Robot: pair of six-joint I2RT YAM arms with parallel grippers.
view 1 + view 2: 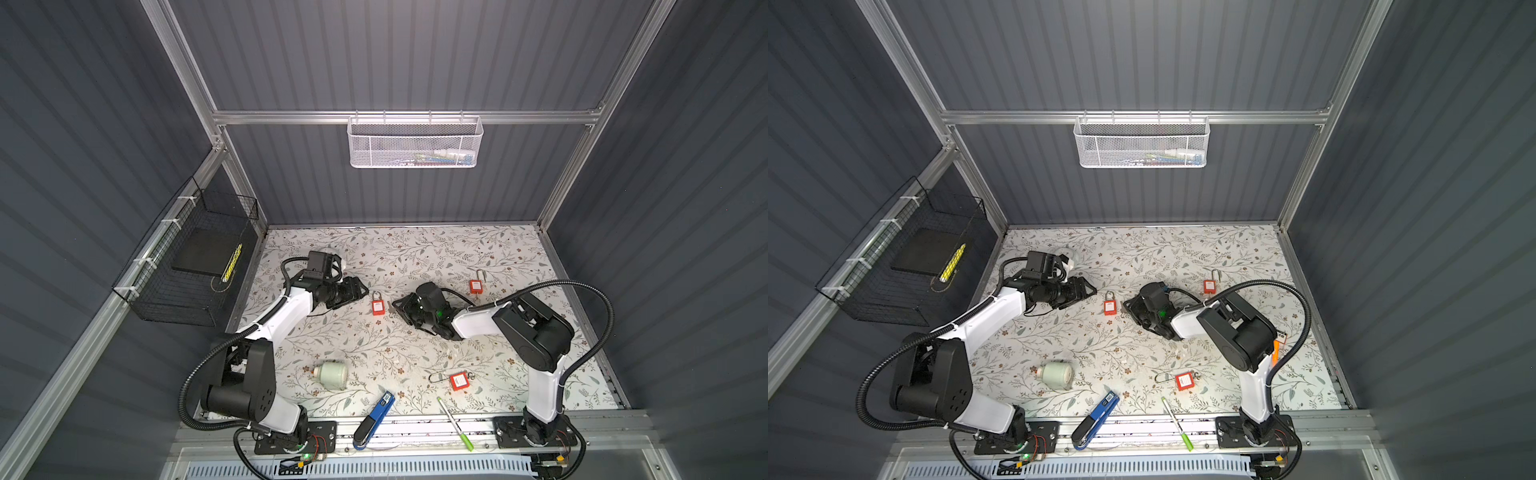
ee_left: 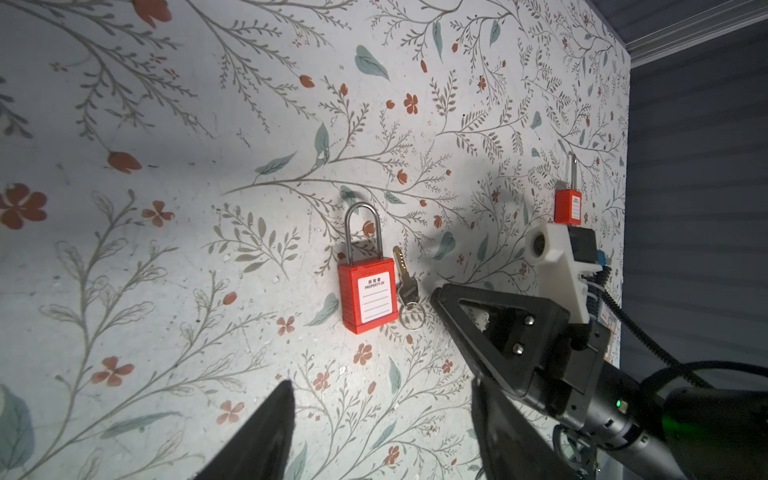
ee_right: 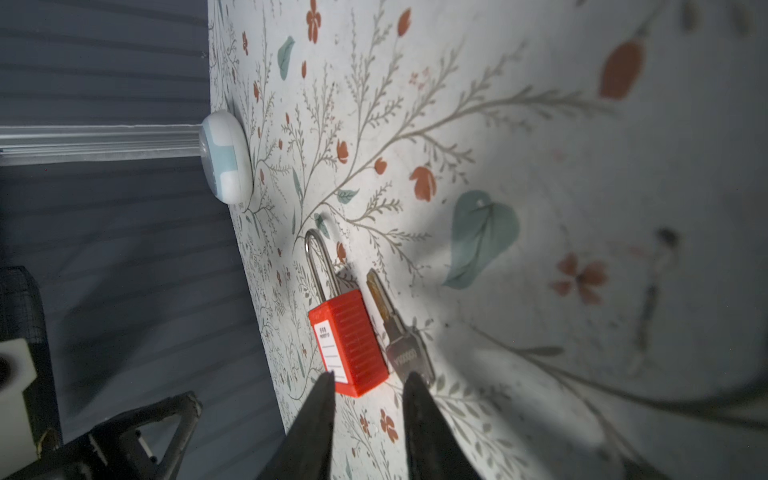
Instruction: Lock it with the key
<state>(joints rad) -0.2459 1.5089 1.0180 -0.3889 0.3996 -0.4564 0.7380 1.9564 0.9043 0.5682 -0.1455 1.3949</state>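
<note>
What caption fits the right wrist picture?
Open right gripper facing a padlock and key lying side by side.

Floral-print table (image 1: pixel 415 257). Holdings, placed from the middle padlock (image 1: pixel 377 306):
- middle padlock, red, flat, shackle seated
- key (image 2: pixel 405 274) on a ring, just beside its right flank
- second red padlock (image 1: pixel 476 286), right and slightly farther back
- third red padlock (image 1: pixel 458 380), right and well forward, lying sideways
- pale green jar (image 1: pixel 331 375), on its side, left and forward
- blue stapler (image 1: pixel 374 419), straight forward, overhanging the front edge
- green pen (image 1: pixel 455 423), likewise, further right
- white round object (image 3: pixel 226 156), back left
</note>
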